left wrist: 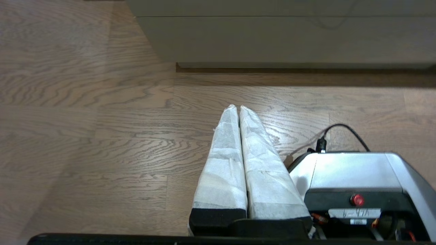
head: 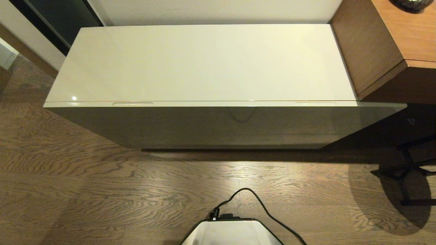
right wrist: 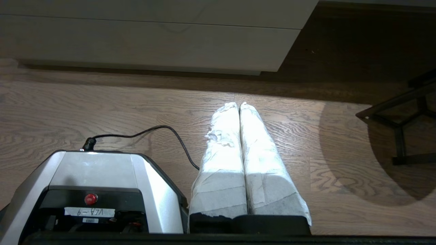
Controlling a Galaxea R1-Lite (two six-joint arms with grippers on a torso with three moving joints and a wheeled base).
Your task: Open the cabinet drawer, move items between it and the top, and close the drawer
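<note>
Drawer: the cabinet drawer [head: 218, 103] is pushed fully in; only its thin front edge shows below the top, with one slim slot [head: 133, 104] toward the left and another [head: 315, 102] toward the right.
Top: the top [head: 204, 61] is a long glossy cream-white panel running left to right at the far side of the scene, against the wall.
Cabinet front: the cabinet front [head: 218, 126] faces the robot and is in shadow, reaching down to the floor.
Items: no tissue pack or slippers show in any view.
Left hand: the left hand [left wrist: 238, 109] hangs low beside the robot's base, over the floor, near side of the cabinet; its two white-wrapped fingers [left wrist: 224, 160] lie pressed together, holding nothing.
Right hand: the right hand [right wrist: 238, 104] hangs the same way on the other side of the base, fingers [right wrist: 262, 160] pressed together, nothing between them.
Base: the robot's base [head: 231, 233] sits at the near middle, with a black cable [head: 259, 204] looping across the floor.
Floor: the wooden floor [head: 102, 190] lies between the base and the cabinet.
Worktop: a brown wooden worktop [head: 405, 30] stands at the far right, touching the cabinet's right end.
Stand: a black metal stand [head: 405, 173] is on the floor to the right.
</note>
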